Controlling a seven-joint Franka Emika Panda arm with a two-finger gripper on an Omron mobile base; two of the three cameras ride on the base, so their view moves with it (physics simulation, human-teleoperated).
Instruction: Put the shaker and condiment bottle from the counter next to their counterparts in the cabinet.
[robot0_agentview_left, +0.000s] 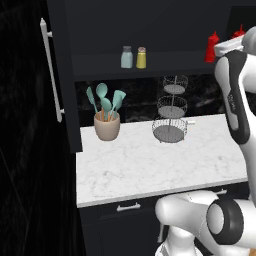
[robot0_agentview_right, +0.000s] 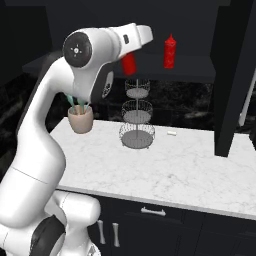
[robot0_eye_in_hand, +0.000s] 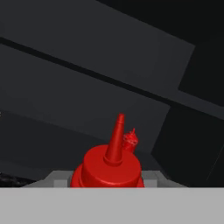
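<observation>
— Dark cabinet all round; where's the bottle?

— Pinched in the gripper, nozzle up, at shelf height. Its twin stands just beyond.

— How to finish well?

— I'd ease forward, keep it upright, set it down beside the twin without knocking it.

— Anything in the way?

— Shaker and blue-green one sit well off to the side; wire stand and utensil pot lie below on the counter.
</observation>
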